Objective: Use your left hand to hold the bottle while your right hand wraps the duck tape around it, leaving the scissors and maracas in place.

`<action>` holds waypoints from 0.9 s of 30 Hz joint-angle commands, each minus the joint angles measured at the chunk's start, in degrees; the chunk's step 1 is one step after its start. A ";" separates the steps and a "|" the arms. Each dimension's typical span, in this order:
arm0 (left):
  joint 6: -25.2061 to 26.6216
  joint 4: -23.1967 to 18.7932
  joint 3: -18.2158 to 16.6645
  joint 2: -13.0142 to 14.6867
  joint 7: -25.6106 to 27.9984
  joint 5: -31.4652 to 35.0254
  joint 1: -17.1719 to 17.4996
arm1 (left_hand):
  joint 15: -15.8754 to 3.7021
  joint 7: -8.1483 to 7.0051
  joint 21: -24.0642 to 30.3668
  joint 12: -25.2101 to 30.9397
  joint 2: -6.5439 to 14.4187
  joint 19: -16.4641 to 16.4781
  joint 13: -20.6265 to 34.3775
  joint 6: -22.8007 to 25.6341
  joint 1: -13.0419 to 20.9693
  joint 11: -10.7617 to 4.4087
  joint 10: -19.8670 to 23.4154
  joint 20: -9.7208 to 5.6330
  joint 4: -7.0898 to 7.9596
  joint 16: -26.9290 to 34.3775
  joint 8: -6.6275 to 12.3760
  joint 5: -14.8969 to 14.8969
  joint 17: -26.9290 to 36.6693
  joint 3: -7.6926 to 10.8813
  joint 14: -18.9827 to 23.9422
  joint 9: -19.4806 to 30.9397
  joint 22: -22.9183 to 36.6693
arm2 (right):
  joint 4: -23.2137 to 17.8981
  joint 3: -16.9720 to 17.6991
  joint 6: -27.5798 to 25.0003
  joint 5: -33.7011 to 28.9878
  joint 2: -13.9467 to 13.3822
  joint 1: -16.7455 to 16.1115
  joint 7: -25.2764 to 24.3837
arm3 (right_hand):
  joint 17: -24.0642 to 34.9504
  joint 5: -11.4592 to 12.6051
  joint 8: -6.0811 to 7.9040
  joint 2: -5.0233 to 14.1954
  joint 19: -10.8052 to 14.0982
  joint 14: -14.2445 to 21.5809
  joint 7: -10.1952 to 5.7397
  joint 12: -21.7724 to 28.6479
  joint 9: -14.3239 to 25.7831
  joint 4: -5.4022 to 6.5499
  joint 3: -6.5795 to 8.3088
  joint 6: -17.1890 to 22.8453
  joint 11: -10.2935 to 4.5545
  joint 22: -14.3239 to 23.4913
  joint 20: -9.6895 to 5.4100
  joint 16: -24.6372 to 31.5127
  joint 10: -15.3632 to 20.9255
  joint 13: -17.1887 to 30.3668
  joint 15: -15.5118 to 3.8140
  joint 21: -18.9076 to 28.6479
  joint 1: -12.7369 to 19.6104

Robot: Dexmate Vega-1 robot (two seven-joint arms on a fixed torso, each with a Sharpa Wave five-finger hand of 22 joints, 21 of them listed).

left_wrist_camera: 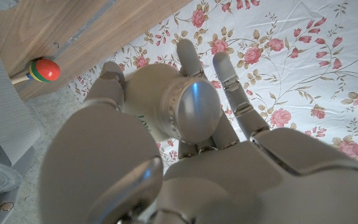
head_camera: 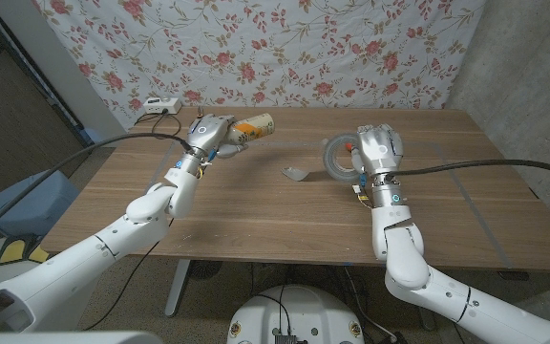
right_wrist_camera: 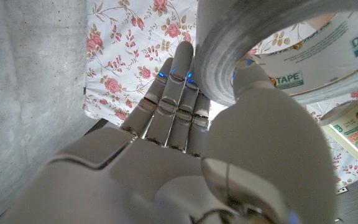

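Above the table's far left part, the cream plastic bottle with an orange-and-white label (head_camera: 253, 128) lies tilted in the grip of the left hand (head_camera: 208, 134), whose fingers (left_wrist_camera: 191, 59) curl round its body behind the silver cap (left_wrist_camera: 189, 111). Well to its right, the right hand (head_camera: 378, 149) holds the grey roll of duct tape (head_camera: 338, 159), thumb through the core in the right wrist view. Between them the tape's loose end sticks out above the wooden table (head_camera: 256, 215). A maraca with a red, green and yellow head (left_wrist_camera: 43, 70) rests on the tabletop. Behind hangs a floral cloth (head_camera: 256, 48).
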 commanded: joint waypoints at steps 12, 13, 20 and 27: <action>-1.90 2.29 1.50 -2.04 1.13 -0.30 -1.82 | -1.83 -6.18 1.19 -0.26 15.03 -0.42 0.40 9.01 13.31 -7.84 8.13 0.09 5.01 -0.74 0.38 0.25 0.48 5.91 1.26 0.17 -0.56 | 0.57 7.42 6.15 -4.94 3.08 -2.41 -5.84 | 1.04 0.44 0.27 8.99 0.58 3.78 -6.01 6.18 -0.13 0.55 0.24 7.64 -3.81 0.13 -0.20 -0.95 5.08 9.63 -7.77 1.65 9.33; -2.08 2.48 1.65 -2.24 1.21 -0.34 -1.99 | -1.82 -6.25 1.21 -0.29 15.03 -0.53 0.44 9.01 13.30 -7.86 8.04 0.12 5.00 -0.75 0.39 0.25 0.51 5.93 1.27 0.20 -0.60 | 0.52 7.54 6.35 -5.24 3.12 -2.27 -5.64 | 1.08 0.44 0.27 8.98 0.51 3.82 -6.10 6.17 -0.12 0.58 0.22 7.60 -3.82 0.13 -0.23 -0.99 5.02 9.64 -7.74 1.67 9.29; -2.95 3.61 2.80 -3.82 1.58 -0.38 -3.20 | -1.81 -6.21 1.62 -0.37 15.00 -0.66 0.54 9.09 13.23 -7.67 8.14 0.06 4.93 -0.89 0.39 0.24 0.76 6.00 1.39 0.15 -0.93 | 1.11 8.08 7.58 -7.63 3.63 -1.07 -4.89 | 1.50 0.57 0.28 8.82 0.43 4.23 -6.03 6.28 -0.22 0.63 0.21 7.81 -3.86 0.10 -0.20 -1.40 5.09 9.79 -7.76 2.15 9.29; -4.52 5.42 4.78 -6.12 1.94 0.01 -5.32 | -1.82 -6.16 1.93 -0.41 15.01 -0.77 0.63 9.06 13.21 -7.73 8.29 0.05 4.86 -1.07 0.38 0.24 0.86 6.07 1.42 0.17 -1.17 | 2.08 8.24 9.21 -9.67 4.11 0.65 -4.39 | 2.00 0.76 0.37 8.62 0.41 4.60 -5.92 6.33 -0.24 0.63 0.25 8.05 -3.97 0.05 0.00 -2.04 5.54 9.66 -7.75 2.80 9.37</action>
